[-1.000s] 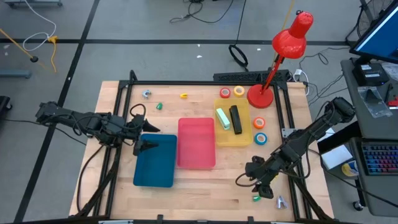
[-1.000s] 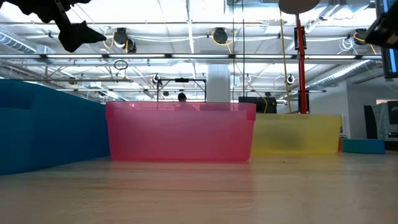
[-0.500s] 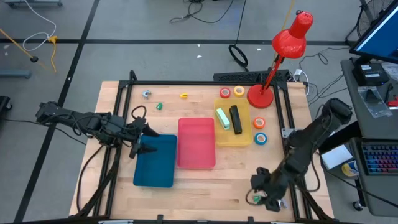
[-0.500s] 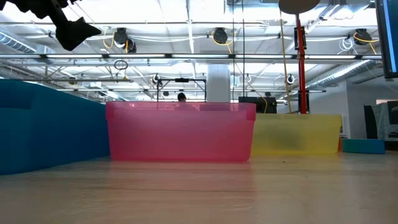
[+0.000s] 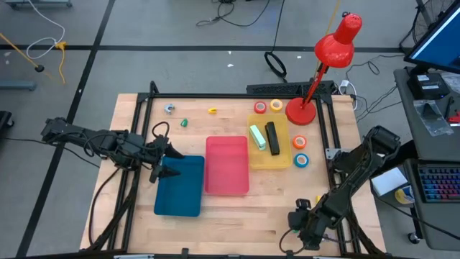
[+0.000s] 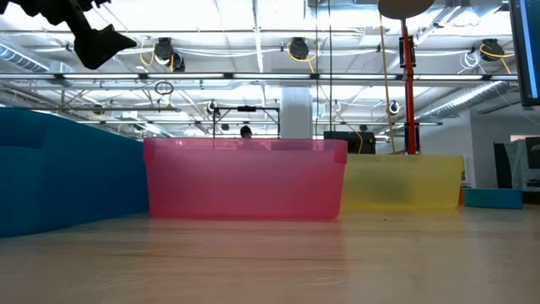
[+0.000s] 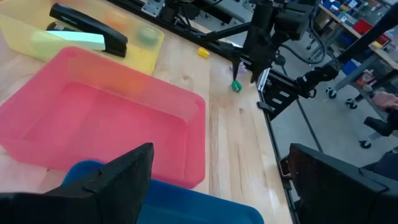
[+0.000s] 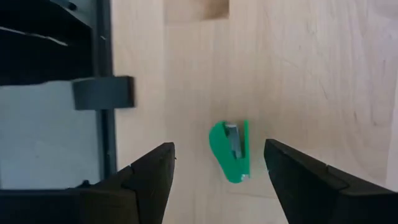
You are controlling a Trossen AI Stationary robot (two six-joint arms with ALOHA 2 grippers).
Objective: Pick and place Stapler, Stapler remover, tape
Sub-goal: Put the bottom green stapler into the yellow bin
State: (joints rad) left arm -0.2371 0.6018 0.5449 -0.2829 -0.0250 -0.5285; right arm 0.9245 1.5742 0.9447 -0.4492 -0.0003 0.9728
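Observation:
A small green staple remover [image 8: 230, 151] lies flat on the wood by the table's near right corner. My right gripper [image 8: 217, 186] hangs over it, open, one finger on each side and touching nothing; in the high view my right gripper [image 5: 298, 229] hides it. A green stapler [image 5: 256, 138] and a black stapler [image 5: 272, 137] lie in the yellow tray [image 5: 282, 162]. Tape rolls lie flat: yellow [image 5: 277, 106], red [image 5: 259, 108], orange [image 5: 300, 142], blue [image 5: 302, 159]. My left gripper [image 5: 161, 164] is open above the blue tray's [image 5: 180, 191] far left corner.
A pink tray [image 5: 227, 165] sits between the blue and yellow trays. A red lamp's base [image 5: 301, 111] stands at the far right. More small removers lie at the far left: green [image 5: 183, 122], yellow [image 5: 213, 110], silver [image 5: 169, 108]. Another yellow one [image 5: 317, 202] lies by the right arm.
My right gripper has moved toward the table's near edge, coming to stand over the green staple remover, with its arm swinging after it. The left arm has kept almost still above the blue tray.

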